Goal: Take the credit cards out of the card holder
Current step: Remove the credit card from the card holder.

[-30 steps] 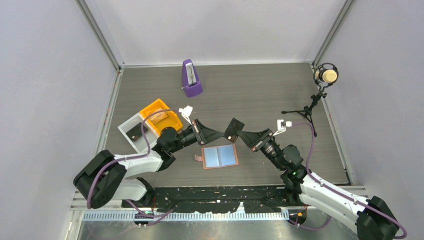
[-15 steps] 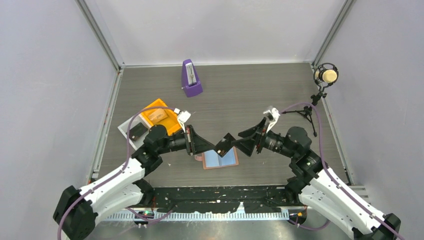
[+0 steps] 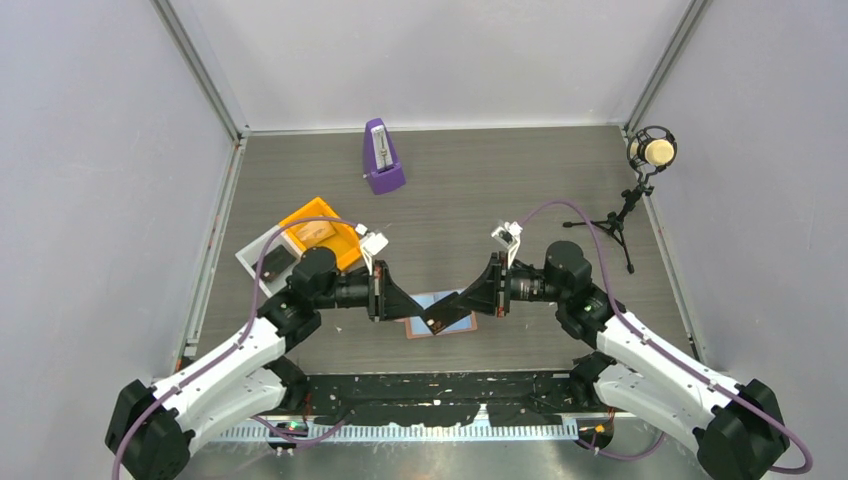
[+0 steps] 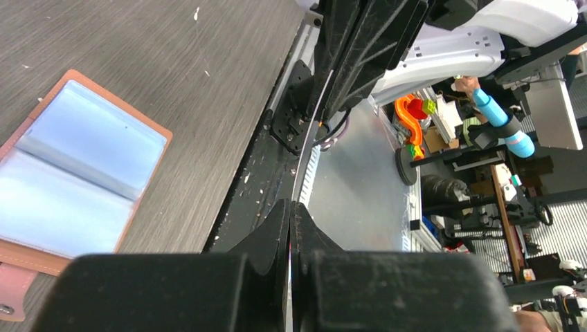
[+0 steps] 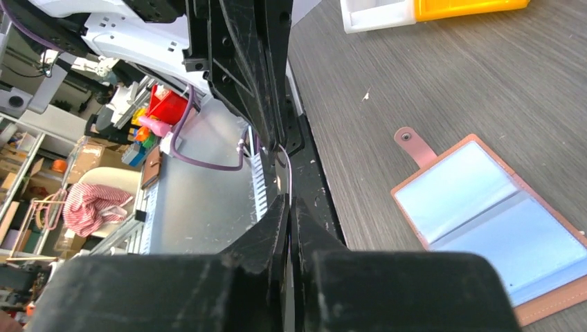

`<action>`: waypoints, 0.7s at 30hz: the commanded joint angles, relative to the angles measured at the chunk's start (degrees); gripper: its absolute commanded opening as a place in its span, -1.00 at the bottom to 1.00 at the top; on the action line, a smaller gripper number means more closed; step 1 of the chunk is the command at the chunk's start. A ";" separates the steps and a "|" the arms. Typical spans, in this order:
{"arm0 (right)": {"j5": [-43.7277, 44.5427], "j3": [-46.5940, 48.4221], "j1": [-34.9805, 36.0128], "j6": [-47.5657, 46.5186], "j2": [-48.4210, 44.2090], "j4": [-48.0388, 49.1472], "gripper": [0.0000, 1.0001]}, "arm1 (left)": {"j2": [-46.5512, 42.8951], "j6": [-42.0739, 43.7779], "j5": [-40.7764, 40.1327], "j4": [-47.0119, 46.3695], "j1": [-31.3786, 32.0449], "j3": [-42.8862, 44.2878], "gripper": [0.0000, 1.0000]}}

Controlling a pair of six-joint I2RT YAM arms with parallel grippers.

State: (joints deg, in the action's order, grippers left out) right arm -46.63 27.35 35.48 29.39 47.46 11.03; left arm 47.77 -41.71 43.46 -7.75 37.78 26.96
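The card holder lies spread open on the table, salmon rim and blue-grey inner faces up, partly covered from above; it also shows in the left wrist view and the right wrist view. Just above it a dark credit card hangs between both arms. My left gripper is shut on one end of that card and my right gripper is shut on the other. Each wrist view shows the card edge-on as a thin line running from its own closed jaws to the other gripper's fingers.
An orange tray and a white bin holding a dark flat item stand at the left. A purple metronome is at the back. A microphone on a small tripod is at the far right. The table's black front edge lies close in front of the holder.
The left gripper has carried the card toward the front, over the holder. The right gripper has moved in and now pinches the card's other end.
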 commanded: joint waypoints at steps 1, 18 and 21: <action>-1.45 -2.42 -0.29 6.21 -0.26 10.98 -0.89 | 0.18 -3.08 1.71 -4.09 -2.57 0.42 -0.82; 16.36 -12.68 -0.33 33.65 2.42 44.20 -0.89 | -4.32 -14.16 -2.64 -21.23 -7.63 -5.88 0.00; 18.85 -13.38 -0.33 34.20 1.96 44.22 -0.89 | -2.26 -15.70 -2.85 -24.46 -7.59 -6.67 -0.01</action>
State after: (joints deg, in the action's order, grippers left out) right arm -32.75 14.44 35.33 59.96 50.09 47.79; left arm 43.55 -54.22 41.15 -23.92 30.35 21.26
